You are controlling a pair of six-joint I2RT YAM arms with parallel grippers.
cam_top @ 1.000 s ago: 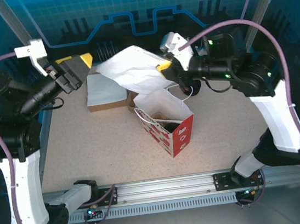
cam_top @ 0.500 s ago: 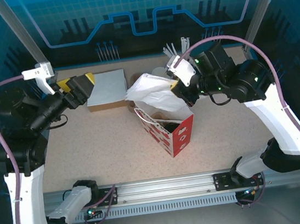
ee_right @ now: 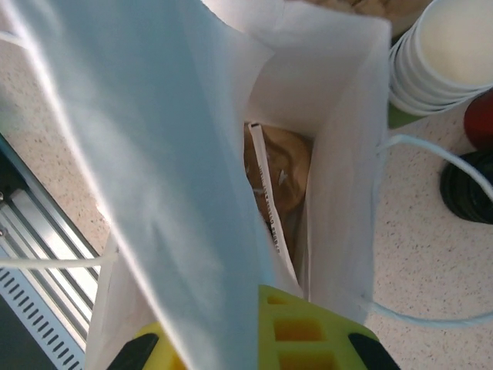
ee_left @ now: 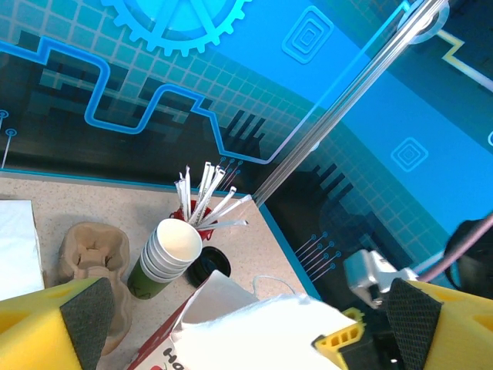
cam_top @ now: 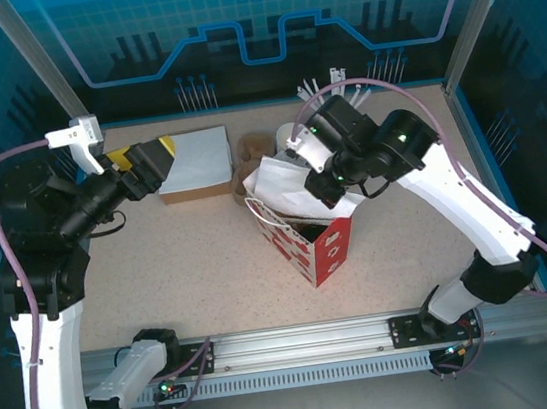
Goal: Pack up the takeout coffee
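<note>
Blocking bag [cam_top: 326,248] mouth: white paper [cam_top: 284,185] pinched in right jaws; left jaws wide.

- The speckled beige table [cam_top: 181,267] carries everything.
- A red-and-white paper bag [cam_top: 317,244] stands directly under the right pincer [cam_top: 316,184].
- A white-topped box [cam_top: 198,164] lies flat just beside the left pincer [cam_top: 151,158], on its right.
- Beyond the right pincer, close together: a pulp cup carrier [ee_left: 92,248], a stack of cups [ee_left: 166,254], a black lid [ee_left: 206,266] and a red cup of straws [ee_left: 202,202].
</note>
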